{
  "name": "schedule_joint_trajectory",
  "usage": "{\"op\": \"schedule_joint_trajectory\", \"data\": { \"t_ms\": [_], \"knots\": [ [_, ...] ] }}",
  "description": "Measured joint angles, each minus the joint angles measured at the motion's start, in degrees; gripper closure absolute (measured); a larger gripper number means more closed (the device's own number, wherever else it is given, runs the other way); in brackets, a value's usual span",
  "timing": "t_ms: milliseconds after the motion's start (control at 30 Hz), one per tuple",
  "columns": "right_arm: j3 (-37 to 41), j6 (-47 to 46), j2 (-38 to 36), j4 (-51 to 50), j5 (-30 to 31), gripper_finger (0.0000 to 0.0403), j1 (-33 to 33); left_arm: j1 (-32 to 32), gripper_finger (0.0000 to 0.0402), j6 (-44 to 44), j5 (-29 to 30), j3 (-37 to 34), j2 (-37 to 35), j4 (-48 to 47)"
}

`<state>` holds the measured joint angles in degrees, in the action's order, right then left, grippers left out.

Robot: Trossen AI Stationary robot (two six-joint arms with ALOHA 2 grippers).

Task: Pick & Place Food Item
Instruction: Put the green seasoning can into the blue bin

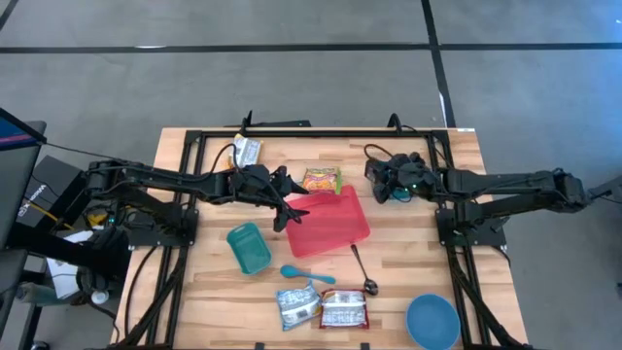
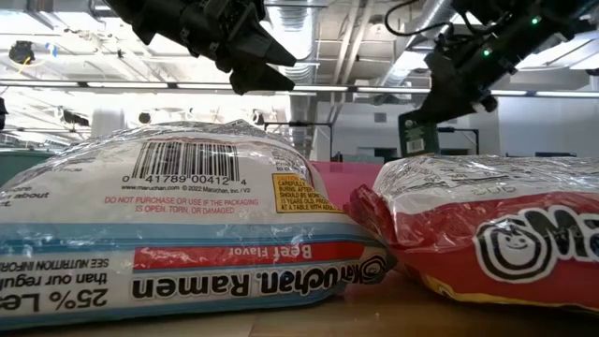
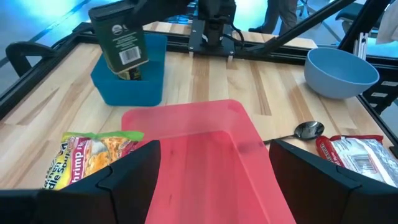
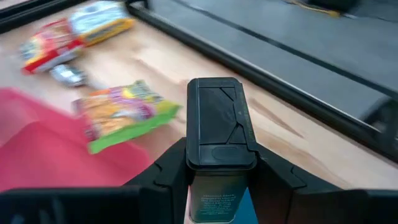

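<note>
Nearest the low camera lie two ramen packets [image 2: 178,225], side by side at the table's front edge; in the high view they sit to the left of a blue bowl, with a blue spoon [image 1: 303,275] and a metal spoon [image 1: 362,269] behind them. Mid-table I see the red tray [image 1: 330,222], its long axis running left to right and slightly skewed, a teal container [image 1: 250,247] beside its left end.

My left gripper [image 1: 288,206] hangs over the tray's left edge, fingers spread wide and empty. My right gripper [image 1: 389,182] hovers clear of the table just beyond the tray's right far corner, clamped on a dark green tin [image 4: 216,155] with a black lid, held upright with its long axis vertical.

The tray lies leftward and toward the front from the tin, so I judge the right arm the one to place it. Farther back, the shrimp noodle packet [image 1: 321,180] rests touching the tray's far edge; another packet [image 1: 247,150] lies by the rear frame.
</note>
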<state>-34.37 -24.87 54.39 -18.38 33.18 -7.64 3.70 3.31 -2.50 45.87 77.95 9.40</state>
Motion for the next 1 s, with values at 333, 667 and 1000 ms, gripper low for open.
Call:
{"op": "schedule_joint_trajectory", "data": {
  "t_ms": [333, 667, 1000],
  "knots": [
    [0.0, -14.9, 3.2, -6.4, 10.8, 0.028, 0.6, 0.0, 0.0105, 0.0, 0.0, 0.0, 0.0, 0.1],
    [0.0, -27.7, 8.8, -10.4, 17.4, 0.028, 5.5, 0.0, 0.0105, 0.0, -0.1, 0.0, 0.0, 0.2],
    [0.0, -36.6, 15.3, -12.9, 20.2, 0.028, 7.7, 0.0, 0.0105, 0.0, -0.1, 0.0, 0.0, 1.0]
  ]
}}
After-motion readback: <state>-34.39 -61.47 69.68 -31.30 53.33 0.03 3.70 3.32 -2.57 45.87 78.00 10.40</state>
